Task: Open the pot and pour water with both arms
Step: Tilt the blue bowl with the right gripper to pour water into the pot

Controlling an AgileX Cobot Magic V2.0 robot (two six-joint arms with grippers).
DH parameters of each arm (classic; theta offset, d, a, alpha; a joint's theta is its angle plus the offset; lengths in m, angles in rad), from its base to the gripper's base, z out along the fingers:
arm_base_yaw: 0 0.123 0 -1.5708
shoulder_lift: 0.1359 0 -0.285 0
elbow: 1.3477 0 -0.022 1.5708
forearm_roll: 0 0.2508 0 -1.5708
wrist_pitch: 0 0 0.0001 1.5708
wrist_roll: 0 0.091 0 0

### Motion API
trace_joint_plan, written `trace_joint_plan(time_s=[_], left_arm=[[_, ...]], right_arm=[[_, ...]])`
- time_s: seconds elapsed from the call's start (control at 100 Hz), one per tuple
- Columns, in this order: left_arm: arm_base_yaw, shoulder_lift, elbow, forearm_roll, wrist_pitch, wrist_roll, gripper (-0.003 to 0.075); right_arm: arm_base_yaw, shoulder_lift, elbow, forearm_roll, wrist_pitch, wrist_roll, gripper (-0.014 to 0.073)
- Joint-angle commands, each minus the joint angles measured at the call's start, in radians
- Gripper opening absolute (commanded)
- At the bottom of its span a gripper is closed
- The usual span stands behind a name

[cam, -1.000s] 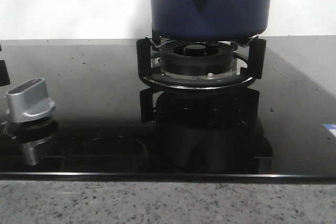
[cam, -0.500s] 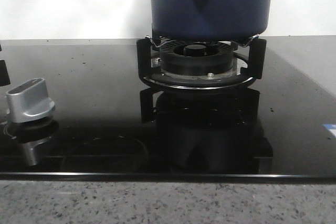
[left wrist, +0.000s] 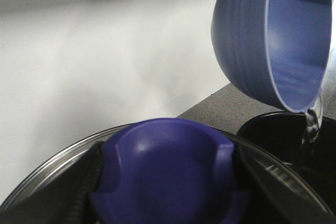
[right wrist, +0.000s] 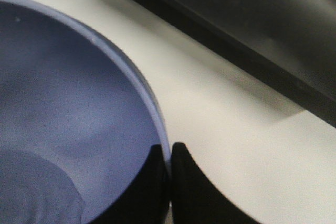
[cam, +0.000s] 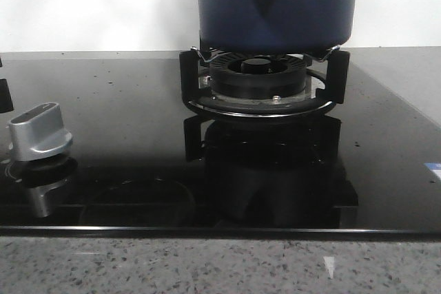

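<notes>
Pot on the burner grate

The dark blue pot (cam: 275, 5) sits on the black grate (cam: 262, 84), top centre; a silver knob (cam: 38, 131) lies at left.

A plain white wall (cam: 89, 5) is seen at 12 o'clock; a speckled grey countertop (cam: 207, 266) lies at 6 o'clock.

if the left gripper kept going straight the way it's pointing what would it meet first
The left gripper is shut on the lid knob, so nothing can be met before that. Beyond the lid, the line looks free up to the pale wall, though depth is unclear.
</notes>
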Motion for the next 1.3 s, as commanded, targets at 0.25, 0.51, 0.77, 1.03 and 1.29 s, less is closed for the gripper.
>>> trace_joint_plan(time_s=[0.25, 0.51, 0.77, 1.03, 1.29], left_arm=[[0.002, -0.055, -0.04, -0.09, 0.009, -0.008, 0.032], [0.002, -0.055, -0.04, -0.09, 0.009, -0.008, 0.032], [0.002, -0.055, -0.04, -0.09, 0.009, -0.008, 0.032], [0.002, -0.055, -0.04, -0.09, 0.009, -0.008, 0.032], [0.002, -0.055, -0.04, -0.09, 0.009, -0.008, 0.032]], right_arm=[[0.002, -0.05, -0.032, -0.109, -0.102, 0.002, -0.0062], [0.002, -0.05, -0.032, -0.193, -0.159, 0.002, -0.0062], [0.002, -0.05, -0.032, -0.296, -0.218, 0.002, -0.0062], [0.002, -0.05, -0.032, -0.427, -0.293, 0.002, -0.0062], [0.002, -0.05, -0.032, -0.553, -0.39, 0.002, -0.0062]])
